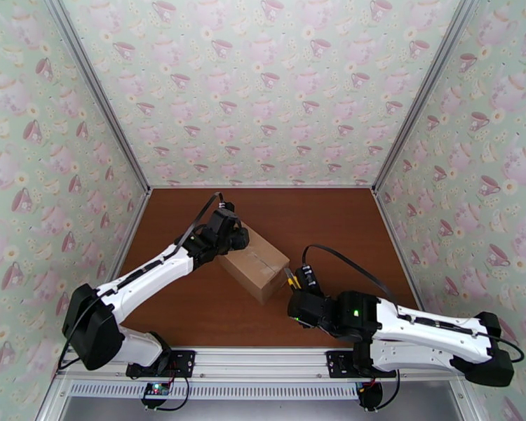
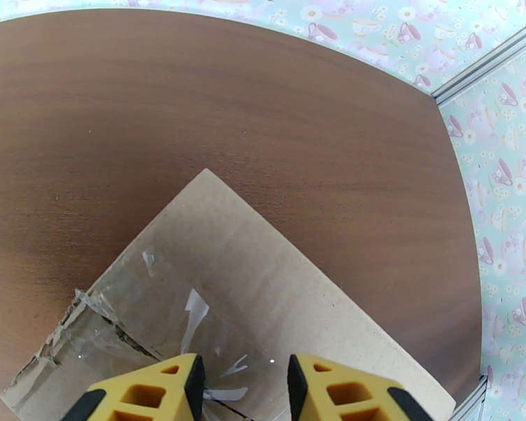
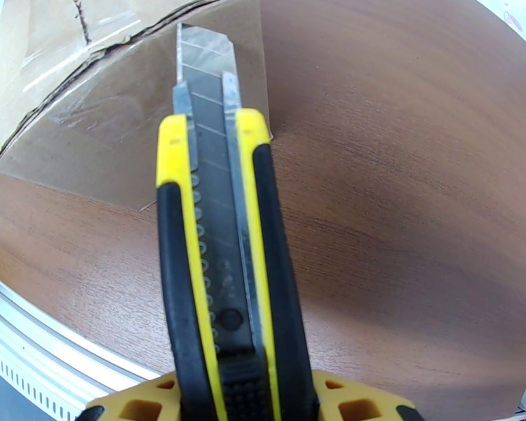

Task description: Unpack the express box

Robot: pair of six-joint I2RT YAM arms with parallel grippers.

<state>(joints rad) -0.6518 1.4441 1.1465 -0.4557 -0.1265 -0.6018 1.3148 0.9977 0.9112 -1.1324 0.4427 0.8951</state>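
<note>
A small plain brown cardboard carton [image 1: 254, 264] sits closed and at an angle near the middle of the dark wooden table [image 1: 333, 219]. The left claw [image 2: 242, 373] is low over the carton's top, its yellow fingers spread with nothing between them, above wrinkled, partly torn clear tape [image 2: 193, 313] on the seam. The right claw [image 3: 245, 398] is pinching a yellow-and-black utility knife [image 3: 224, 275]. The knife's extended grey blade [image 3: 201, 71] points at the carton's near right side; I cannot tell whether it touches.
</note>
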